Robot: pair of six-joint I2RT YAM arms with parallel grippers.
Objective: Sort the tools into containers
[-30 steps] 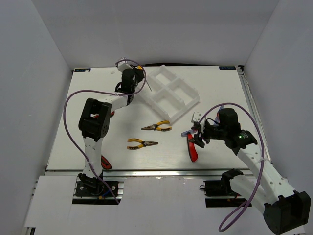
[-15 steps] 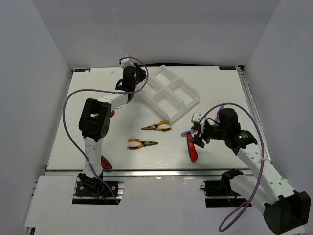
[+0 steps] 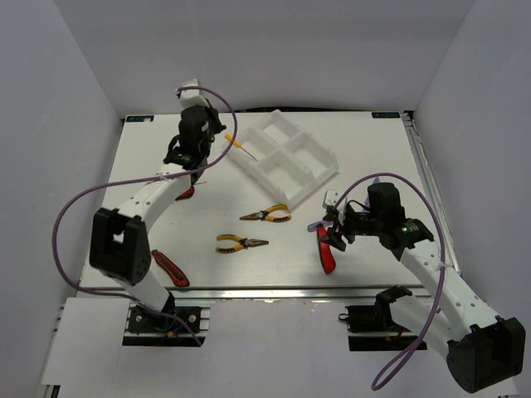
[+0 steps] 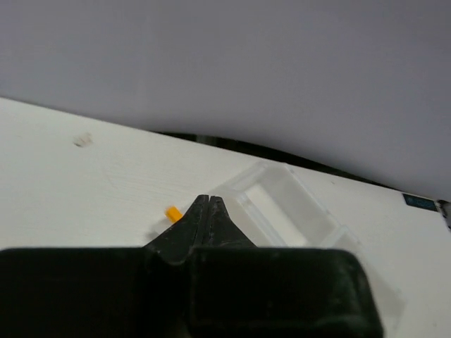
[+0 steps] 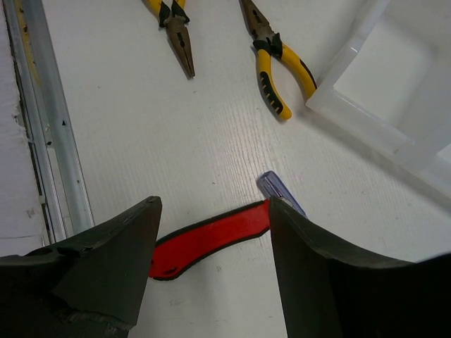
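The right gripper (image 5: 211, 211), spread astride the red utility knife (image 5: 211, 239) at lower centre, should drop squarely before squeezing; the left gripper (image 4: 206, 204) is pressed together.

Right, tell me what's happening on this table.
Two robot arms are sorting hand tools into a white divided tray. The right gripper hangs open over a red utility knife, beside a blue-handled screwdriver, not gripping either. The left gripper is shut, nothing visible in it, near the tray's left corner, where a small yellow-handled tool lies. Two yellow pliers and a second red knife lie on the table.
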